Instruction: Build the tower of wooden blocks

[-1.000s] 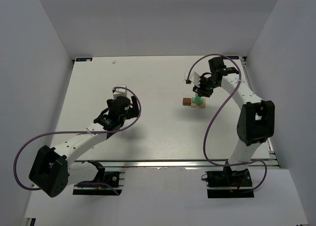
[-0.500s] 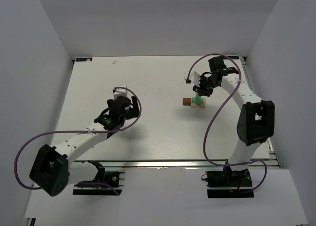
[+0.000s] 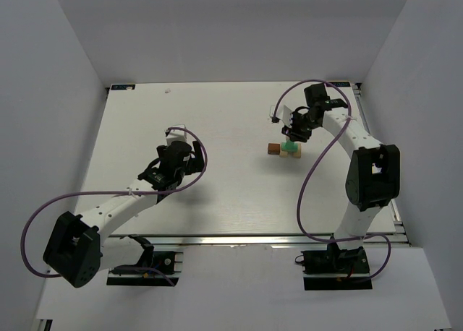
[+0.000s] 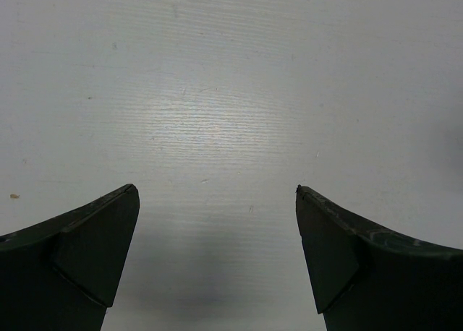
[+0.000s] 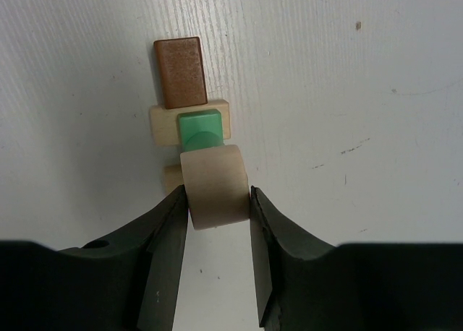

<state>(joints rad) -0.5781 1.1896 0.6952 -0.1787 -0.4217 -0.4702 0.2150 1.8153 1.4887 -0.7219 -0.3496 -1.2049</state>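
Tan, pale block (image 5: 214,183) pinched between the right gripper (image 5: 217,204) fingers, the mint green block (image 5: 200,127) just ahead of its tips and the brown block (image 5: 180,71) further ahead. Best bet: centre it, lower straight, release gently so nothing slides. Left gripper (image 4: 217,197) is spread wide over the table (image 4: 231,92) with nothing between its fingers.

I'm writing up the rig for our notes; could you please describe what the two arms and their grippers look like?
The left arm and right arm have white links and black joint housings, each trailed by a looping purple cable. The left gripper and right gripper have dark, matte, wedge-shaped fingers.
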